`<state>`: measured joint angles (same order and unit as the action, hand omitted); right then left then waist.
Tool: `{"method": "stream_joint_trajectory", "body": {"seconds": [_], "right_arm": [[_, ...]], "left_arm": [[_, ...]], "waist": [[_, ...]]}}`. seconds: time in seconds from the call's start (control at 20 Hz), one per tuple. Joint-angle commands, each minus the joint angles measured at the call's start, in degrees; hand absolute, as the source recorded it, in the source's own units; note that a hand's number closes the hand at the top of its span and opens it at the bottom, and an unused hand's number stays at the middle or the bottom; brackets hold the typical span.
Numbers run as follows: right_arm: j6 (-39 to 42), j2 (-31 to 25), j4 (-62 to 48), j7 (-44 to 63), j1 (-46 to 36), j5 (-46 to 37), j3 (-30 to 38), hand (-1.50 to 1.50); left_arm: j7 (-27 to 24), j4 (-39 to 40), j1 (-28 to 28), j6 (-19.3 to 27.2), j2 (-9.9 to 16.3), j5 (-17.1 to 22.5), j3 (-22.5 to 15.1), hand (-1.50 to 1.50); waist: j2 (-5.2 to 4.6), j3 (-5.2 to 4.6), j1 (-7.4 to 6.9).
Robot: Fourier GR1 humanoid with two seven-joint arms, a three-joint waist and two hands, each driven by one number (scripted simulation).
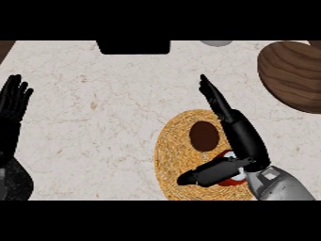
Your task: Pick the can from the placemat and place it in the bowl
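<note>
On the round woven straw placemat (pixel 173 155), the white-topped red can (pixel 206 137) stands ungrasped. The right hand (pixel 232 127) flanks it, fingers straight, thumb spread, ready to close. The brown wooden bowl (pixel 298 75) waits beyond. The left hand (pixel 6 110) rests open, fingers up.

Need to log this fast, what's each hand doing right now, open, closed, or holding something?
Left hand: open, fingers up, resting at the view's left edge.
Right hand: open over the placemat, around the can, not gripping it.
</note>
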<state>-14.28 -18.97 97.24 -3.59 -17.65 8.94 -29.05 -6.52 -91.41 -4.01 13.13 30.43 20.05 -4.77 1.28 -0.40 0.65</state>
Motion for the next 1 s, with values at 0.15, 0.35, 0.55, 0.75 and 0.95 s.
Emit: {"method": "stream_joint_trajectory", "body": {"seconds": [0.15,0.35,0.55,0.75,0.95], "right_arm": [[-14.2,-0.3,16.1,4.4,7.6,-25.1,-14.9,-1.5],[-11.6,-10.5,27.4,13.9,13.2,-34.7,-16.4,-1.5],[-5.2,-17.8,35.5,28.3,12.2,-40.0,-9.8,-1.5],[4.9,-26.0,45.5,39.9,14.7,-39.8,-7.8,-1.5],[16.1,-32.0,47.7,48.4,12.2,-35.0,-8.3,-1.5]], "left_arm": [[0.3,4.6,-3.2,0.5,-0.4,2.0,4.5,0.0],[1.3,4.3,-3.7,0.0,0.5,2.8,6.0,0.0],[1.7,2.1,-2.5,-0.1,0.7,2.4,5.7,0.0],[0.6,4.1,-2.5,0.8,-0.9,1.3,5.1,0.0],[0.0,6.0,-5.4,-0.3,-0.6,1.8,6.1,0.0]], "waist": [[-0.46,0.18,2.0],[-0.2,0.13,2.66],[-0.22,0.1,1.7],[-0.48,0.07,1.91],[-0.82,-0.08,1.95]]}}
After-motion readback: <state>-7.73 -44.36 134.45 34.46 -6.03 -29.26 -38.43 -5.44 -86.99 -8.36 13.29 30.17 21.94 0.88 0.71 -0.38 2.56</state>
